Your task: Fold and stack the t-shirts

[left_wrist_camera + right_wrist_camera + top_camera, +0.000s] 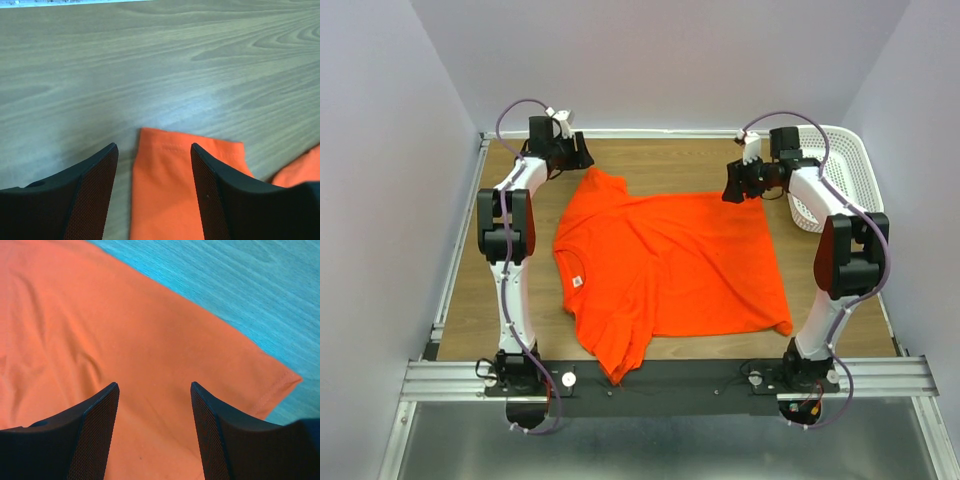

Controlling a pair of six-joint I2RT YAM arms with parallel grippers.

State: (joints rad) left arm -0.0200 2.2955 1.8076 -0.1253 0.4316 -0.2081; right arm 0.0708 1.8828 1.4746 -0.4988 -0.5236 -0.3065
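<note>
One orange-red t-shirt [670, 260] lies spread flat on the wooden table [470, 290], collar to the left, one sleeve pointing to the far left and the other hanging over the near edge. My left gripper [582, 155] hovers at the far sleeve's end. In the left wrist view its gripper [153, 146] is open, with the sleeve [165, 195] lying between the fingers. My right gripper [730, 188] is at the shirt's far right hem corner. Seen from the right wrist, that gripper [154, 384] is open over the fabric [100, 315], the hem corner [282, 381] just to its right.
A white perforated basket [845, 170] stands at the far right, close behind the right arm. White walls enclose the table on three sides. A black and aluminium rail [670, 380] with the arm bases runs along the near edge.
</note>
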